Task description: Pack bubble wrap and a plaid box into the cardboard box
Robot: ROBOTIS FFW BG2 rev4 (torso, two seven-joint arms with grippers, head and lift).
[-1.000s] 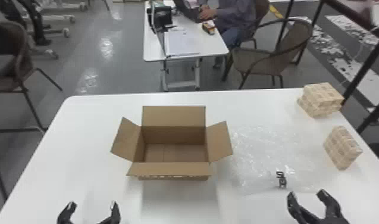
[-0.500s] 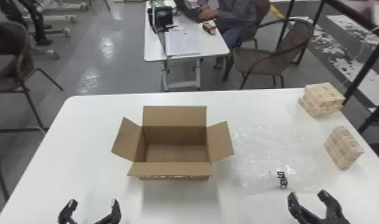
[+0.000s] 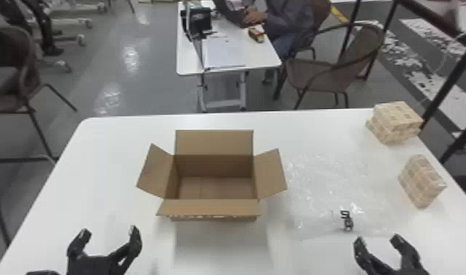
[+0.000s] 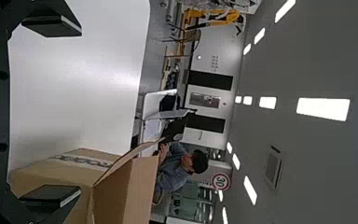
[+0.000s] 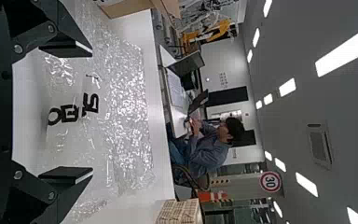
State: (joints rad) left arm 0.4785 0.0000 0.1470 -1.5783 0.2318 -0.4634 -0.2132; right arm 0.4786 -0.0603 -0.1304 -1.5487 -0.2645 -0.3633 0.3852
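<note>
Left gripper (image 3: 109, 229) shifted slightly up-frame, lower left, spread like right gripper (image 3: 377, 238), lower right; cardboard box (image 3: 210, 207) central, bubble wrap (image 3: 323, 186) and checked blocks (image 3: 420, 181) right, on white table (image 3: 107, 164); grey floor (image 3: 151, 73) upper left.

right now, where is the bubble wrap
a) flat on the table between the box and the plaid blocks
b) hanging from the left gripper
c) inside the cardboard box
a) The bubble wrap lies spread on the table, right of the open cardboard box.
</note>
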